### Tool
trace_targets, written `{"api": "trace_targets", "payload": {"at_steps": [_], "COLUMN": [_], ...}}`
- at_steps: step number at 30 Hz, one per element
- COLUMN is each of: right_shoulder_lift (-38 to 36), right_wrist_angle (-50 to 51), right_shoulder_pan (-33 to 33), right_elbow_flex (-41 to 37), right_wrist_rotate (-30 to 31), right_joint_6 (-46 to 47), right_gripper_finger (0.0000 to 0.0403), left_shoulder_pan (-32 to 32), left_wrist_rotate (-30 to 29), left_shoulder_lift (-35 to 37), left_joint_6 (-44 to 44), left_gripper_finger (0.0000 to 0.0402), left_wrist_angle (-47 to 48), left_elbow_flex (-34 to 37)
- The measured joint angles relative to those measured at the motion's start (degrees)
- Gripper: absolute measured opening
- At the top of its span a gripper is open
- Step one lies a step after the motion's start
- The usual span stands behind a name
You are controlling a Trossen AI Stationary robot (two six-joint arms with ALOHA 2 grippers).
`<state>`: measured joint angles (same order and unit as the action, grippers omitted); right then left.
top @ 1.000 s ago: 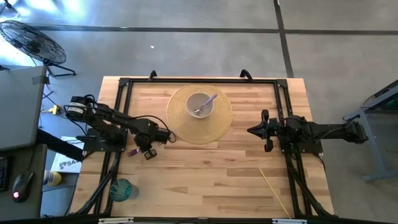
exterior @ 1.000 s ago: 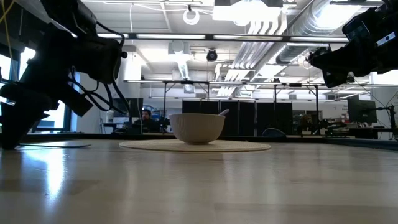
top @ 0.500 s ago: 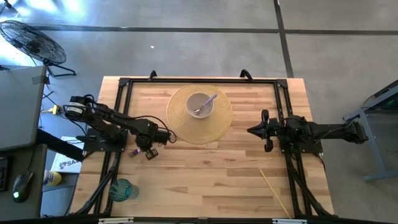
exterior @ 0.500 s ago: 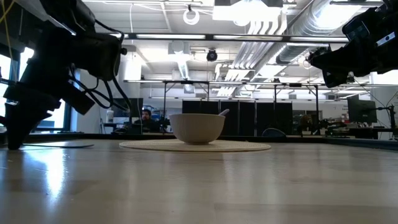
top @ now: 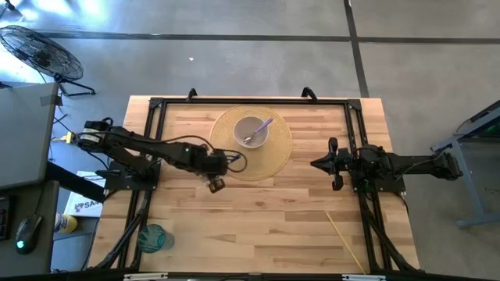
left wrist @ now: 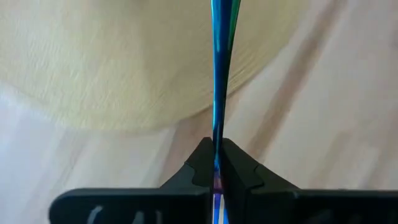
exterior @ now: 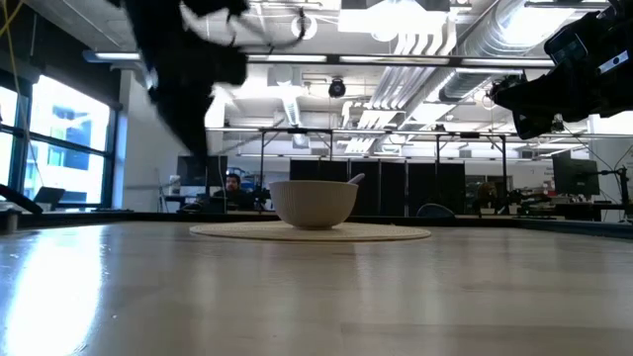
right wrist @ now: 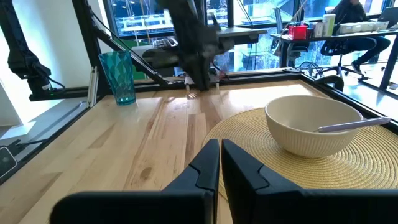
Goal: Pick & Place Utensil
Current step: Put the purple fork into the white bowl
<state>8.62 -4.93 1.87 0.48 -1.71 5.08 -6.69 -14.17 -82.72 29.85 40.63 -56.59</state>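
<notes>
My left gripper (top: 214, 181) hangs over the table by the near-left edge of the round woven placemat (top: 277, 152), shut on a thin iridescent blue utensil (left wrist: 219, 81). In the left wrist view the utensil shows edge on, running out past the fingertips over the placemat (left wrist: 112, 68). A cream bowl (top: 251, 131) stands in the middle of the mat, and a spoon (top: 261, 129) leans on its rim. In the right wrist view I see the bowl (right wrist: 311, 127) and spoon (right wrist: 345, 125). My right gripper (top: 331, 164) waits shut at the table's right, above the surface. My left gripper pinches the blue utensil (left wrist: 216, 163) between its two fingers (left wrist: 198, 169), which point down at the table. The utensil lies along the fingers and sticks out beyond their tips. It is lifted clear of the table; which end is held stays hidden between the fingers.
A teal glass (top: 155, 236) stands near the table's near-left corner and shows in the right wrist view as the glass (right wrist: 117, 78). A black frame (top: 153, 105) borders the work area. A thin pale stick (top: 344, 238) lies near the near-right side. Bare wood lies between the arms.
My left gripper has moved from the table's left side toward the right and slightly farther, up to the placemat's edge, and has risen. The utensil it holds has come up off the wood with it. The right arm has kept still.
</notes>
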Motion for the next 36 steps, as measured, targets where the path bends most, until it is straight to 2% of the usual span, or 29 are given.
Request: {"api": "trace_targets", "payload": {"at_steps": [6,15,18,21,25,36], "right_shoulder_lift": [0.02,0.17,0.31,0.41,0.39,0.37], "right_wrist_angle": [0.00,0.02,0.00,-0.03,0.00,0.01], "right_shoulder_pan": [0.00,0.00,0.00,0.00,0.00,-0.01], "right_elbow_flex": [-0.01,0.01,0.00,-0.01,-0.01,0.00], "right_wrist_rotate": [-0.01,-0.01,-0.01,-0.01,-0.01,-0.01], "right_joint_6": [-0.02,0.00,-0.01,-0.01,0.00,0.00], "right_gripper_finger": [0.0012,0.0012,0.0012,0.0012,0.0012,0.0012], "left_shoulder_pan": [1.79,15.54,18.86,21.53,24.16,26.74], "left_wrist_rotate": [-4.41,-0.82,3.31,6.15,6.05,1.28], "left_shoulder_lift": [-0.12,-9.04,-12.67,-16.43,-19.72,-24.33], "left_joint_6": [-9.82,-21.49,-23.61,-20.76,-15.59,-10.02], "left_gripper_finger": [0.0004,0.0004,0.0004,0.0003,0.0003,0.0003], "left_wrist_angle": [-6.53,-16.48,-21.42,-24.13,-23.91,-23.69], "left_elbow_flex": [-8.50,-17.15,-18.82,-21.12,-22.26,-22.28]}}
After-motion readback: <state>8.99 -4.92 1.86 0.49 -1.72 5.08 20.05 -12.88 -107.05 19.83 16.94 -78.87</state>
